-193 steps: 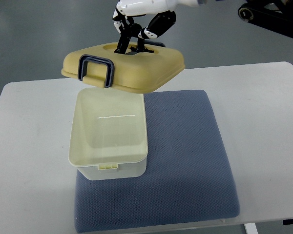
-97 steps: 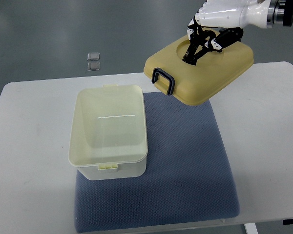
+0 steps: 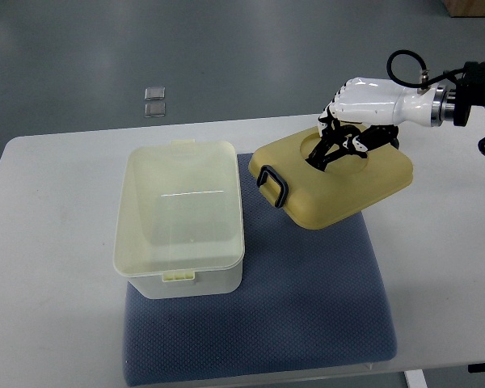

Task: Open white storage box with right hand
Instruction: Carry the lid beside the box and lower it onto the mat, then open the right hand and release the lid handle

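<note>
— Lower now than half a second ago: the lid (image 3: 335, 179) has dropped but is still up in the air above the blue mat (image 3: 307, 283), and it has shifted a little to the right, well clear of the box

— Take me across from the left

— White table (image 3: 40, 267) first, bare on that side. Then the white storage box (image 3: 180, 218), open and empty, standing on the mat's left part. A small latch tab shows on its near rim and another on the far rim. No label, brand or lettering can be read on it

— And the lid?

— Right of the box, apart from it, top side up and turned at an angle, its dark clip handle (image 3: 273, 183) pointing toward the box. Nothing written on it either

— The hand?

— The right hand (image 3: 349, 129) comes in from the right edge, its black fingers (image 3: 330, 148) curled down into the recess on top of the lid, clamped on the grip there. On the floor beyond the table lie two small clear squares (image 3: 153, 101)
</note>
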You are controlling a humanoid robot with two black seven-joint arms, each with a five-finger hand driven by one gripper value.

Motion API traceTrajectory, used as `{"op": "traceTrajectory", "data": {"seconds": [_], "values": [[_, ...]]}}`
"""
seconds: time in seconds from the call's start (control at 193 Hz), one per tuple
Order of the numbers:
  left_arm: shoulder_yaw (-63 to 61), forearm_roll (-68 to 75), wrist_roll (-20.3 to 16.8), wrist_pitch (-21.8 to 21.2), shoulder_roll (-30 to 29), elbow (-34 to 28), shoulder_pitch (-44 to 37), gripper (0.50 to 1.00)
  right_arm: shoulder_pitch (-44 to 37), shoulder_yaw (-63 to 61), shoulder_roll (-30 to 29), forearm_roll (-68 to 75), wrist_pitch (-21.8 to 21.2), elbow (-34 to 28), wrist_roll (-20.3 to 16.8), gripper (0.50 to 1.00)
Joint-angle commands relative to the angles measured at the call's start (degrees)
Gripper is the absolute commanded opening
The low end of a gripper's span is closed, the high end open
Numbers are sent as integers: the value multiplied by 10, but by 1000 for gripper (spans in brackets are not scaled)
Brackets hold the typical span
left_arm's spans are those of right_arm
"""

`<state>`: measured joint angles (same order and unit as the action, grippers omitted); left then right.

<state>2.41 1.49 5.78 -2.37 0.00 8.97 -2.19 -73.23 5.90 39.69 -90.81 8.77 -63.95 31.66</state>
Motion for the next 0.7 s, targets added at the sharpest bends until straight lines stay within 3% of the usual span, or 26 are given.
{"op": "traceTrajectory", "data": {"seconds": [0.0, 0.274, 0.285, 0.29, 0.295, 0.3, 0.306, 0.311, 0.316, 0.321, 0.326, 0.331, 0.337, 0.352, 0.425, 0.487, 0.694], "values": [[1, 0, 0, 0, 0, 0, 0, 1000, 26, 0, -11, -3, 11, 6, -1, 500], [0, 0, 0, 0, 0, 0, 1, 1000, 59, -2, -46, -2, 13, 8, -5, 500], [0, 0, 0, 0, 0, 0, 0, 1000, 60, -2, -48, -2, 13, 8, -5, 529], [0, 0, 0, 0, 0, 0, 0, 1000, 61, -2, -49, -2, 14, 8, -5, 572], [0, 0, 0, 0, 0, 0, 0, 1000, 61, -2, -49, -2, 14, 8, -5, 572], [0, 0, 0, 0, 0, 0, 0, 1000, 62, -2, -50, -1, 14, 8, -5, 616], [0, 0, 0, 0, 0, 0, 0, 1000, 62, -2, -50, -1, 14, 8, -5, 617], [1, 0, 0, 0, 0, 0, 0, 1000, 62, -2, -51, 1, 14, 8, -5, 663], [1, 0, 0, 0, 0, 0, 0, 1000, 62, -2, -52, 1, 14, 8, -5, 664], [0, 0, 0, 0, 0, 0, 0, 1000, 63, -2, -53, 2, 16, 8, -5, 712], [0, 0, 0, 0, 0, 0, 0, 1000, 63, -2, -53, 2, 16, 8, -5, 713], [0, 0, 0, 0, 0, 0, 0, 1000, 63, -2, -54, 4, 17, 8, -5, 757], [0, 0, 0, 0, 0, 0, 0, 1000, 63, -2, -54, 4, 17, 8, -5, 758], [0, 0, 0, 0, 0, 0, 0, 1000, 64, -2, -57, 5, 19, 8, -5, 821], [0, 0, 0, 0, 0, 0, 0, 1000, 67, -2, -61, 9, 24, 8, -2, 905], [0, 0, 0, 0, 0, 0, 0, 1000, 67, -3, -61, 12, 27, 8, 2, 923], [0, 0, 0, 0, 0, 0, 0, 1000, 59, -8, -37, 33, 27, 1, 33, 919]]}}
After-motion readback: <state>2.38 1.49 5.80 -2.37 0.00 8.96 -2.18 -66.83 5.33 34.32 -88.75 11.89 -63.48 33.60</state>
